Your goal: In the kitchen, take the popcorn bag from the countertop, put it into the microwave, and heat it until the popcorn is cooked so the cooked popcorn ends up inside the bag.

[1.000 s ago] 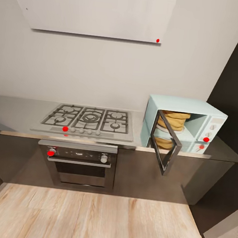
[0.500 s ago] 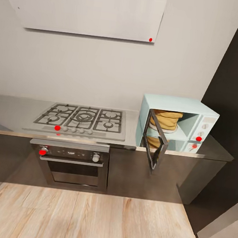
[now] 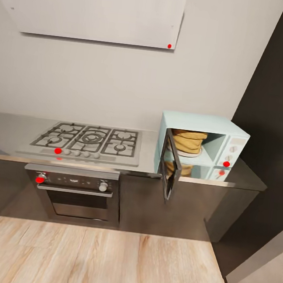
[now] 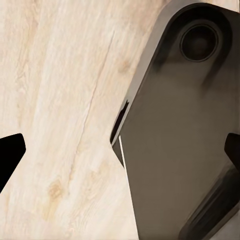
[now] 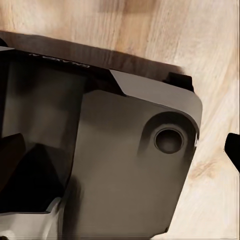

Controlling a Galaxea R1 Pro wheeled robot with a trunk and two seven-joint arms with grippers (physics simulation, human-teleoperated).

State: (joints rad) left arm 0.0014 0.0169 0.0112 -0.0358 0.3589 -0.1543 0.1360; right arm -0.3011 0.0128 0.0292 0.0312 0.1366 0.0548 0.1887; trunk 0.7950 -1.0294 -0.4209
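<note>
Popcorn bag [image 3: 188, 141] sits inside the microwave [image 3: 201, 145] at right of centre in the head view, upright on the pale turntable, a squat stack of tan rings. The door [image 3: 169, 172] hangs wide open, swung out toward the camera and hinged on the box's left edge, so it shows nearly edge-on. The microwave stands on the countertop [image 3: 149, 153], with the hob [image 3: 86, 140] to its left and the oven [image 3: 73, 189] below that. White kernels cannot be made out in the bag.

Both wrist views look down at wood floor [image 4: 60, 100] and the robot's own dark base [image 4: 185, 140]. The left gripper [image 4: 122, 152] shows black fingertips at the two side edges of its view, well apart, with nothing between them: released. The right gripper [image 5: 122, 152] reads the same, fingertips wide and empty.

Placing the bag looks done; what remains, I judge, is shutting the door and starting the heat. The door's free edge points out at the robot, right of frame centre and well apart from both arms, which hang low. It must swing rightward to close, so a push from the door's left face suits. The right arm is probably nearer, but the base likely has to come in first.
</note>
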